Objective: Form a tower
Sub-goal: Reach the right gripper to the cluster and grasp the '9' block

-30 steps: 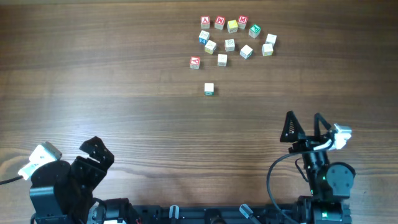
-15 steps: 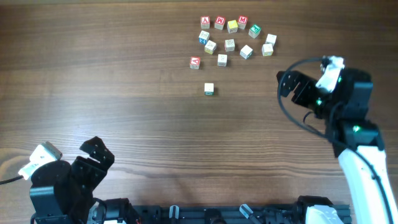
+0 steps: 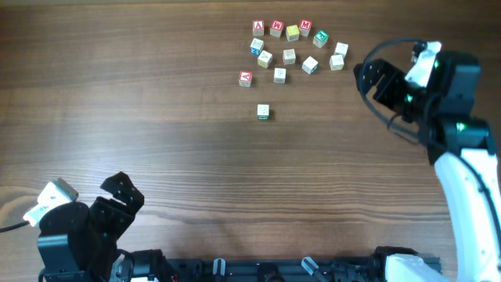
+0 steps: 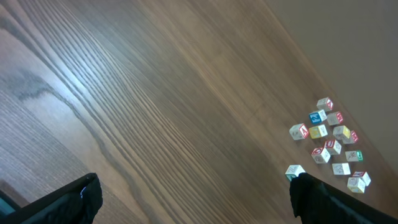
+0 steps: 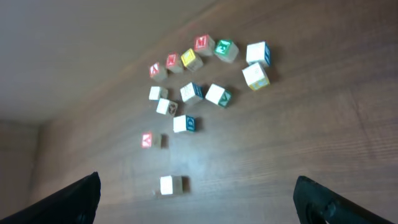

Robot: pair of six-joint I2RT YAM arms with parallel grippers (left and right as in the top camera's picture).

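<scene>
My right claw (image 3: 373, 81) hangs spread and empty, arm stretched forward, right of the tower (image 3: 263, 112); open tabletop (image 3: 321, 117) lies between us.

Left end effector (image 3: 125, 190), jaws spread, sits tucked low; right end effector (image 3: 374, 81), likewise spread, reaches outward.

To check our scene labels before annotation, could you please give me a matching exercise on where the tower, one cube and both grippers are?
Things:
1. the tower
2. green-faced cube
3. left gripper
4. right gripper

Places:
A. hovering to the right of the cluster of cubes
B. standing alone, nearer the robot than the cluster
C. at the near left of the table
D. right end of the cluster's far row

Pairs: 1-B, 2-D, 3-C, 4-A
</scene>
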